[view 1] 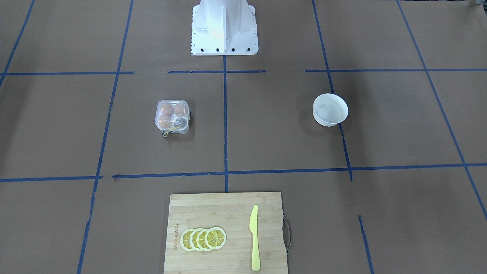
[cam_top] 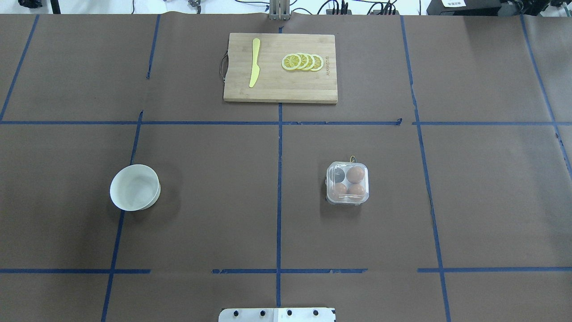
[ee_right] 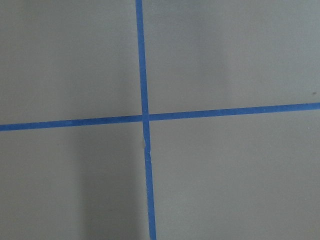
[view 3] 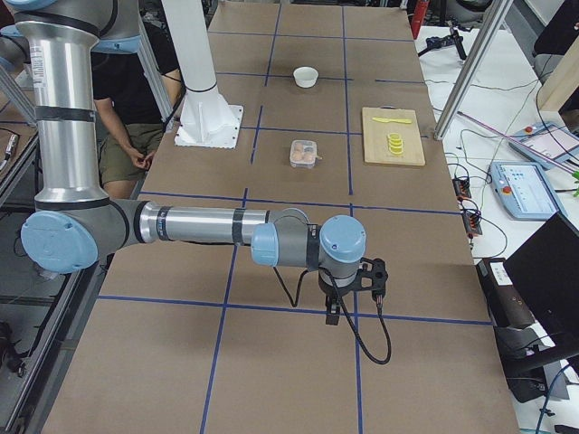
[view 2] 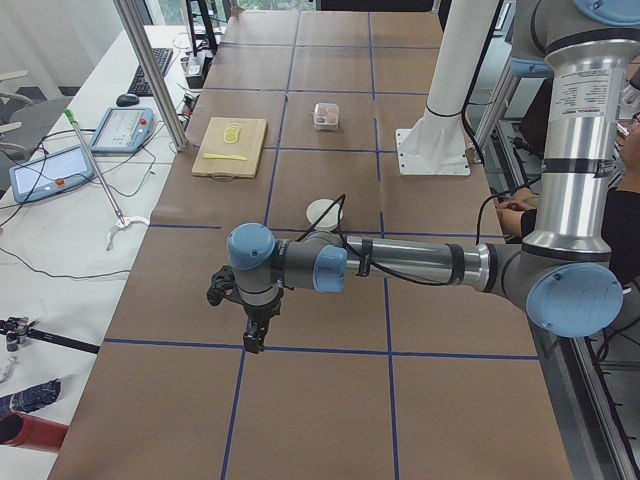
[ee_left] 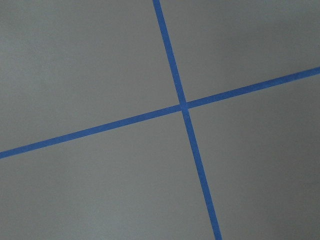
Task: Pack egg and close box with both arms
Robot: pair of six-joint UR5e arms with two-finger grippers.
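Observation:
The clear plastic egg box (cam_top: 347, 182) sits right of the table's middle, and its lid looks to lie over the cells. It also shows in the front view (view 1: 172, 116). Three brown-orange eggs (cam_top: 355, 175) fill three cells, and the fourth cell looks dark. No egg shows outside the box. My left gripper (view 2: 255, 335) hangs over bare table at my far left end, well away from the box. My right gripper (view 3: 333, 314) hangs over bare table at my far right end. Both are open.
A white bowl (cam_top: 135, 187) stands on the left half of the table. A wooden cutting board (cam_top: 277, 89) at the far edge carries a yellow knife (cam_top: 254, 68) and lemon slices (cam_top: 303, 61). The white pedestal base (view 1: 224, 30) stands at my edge.

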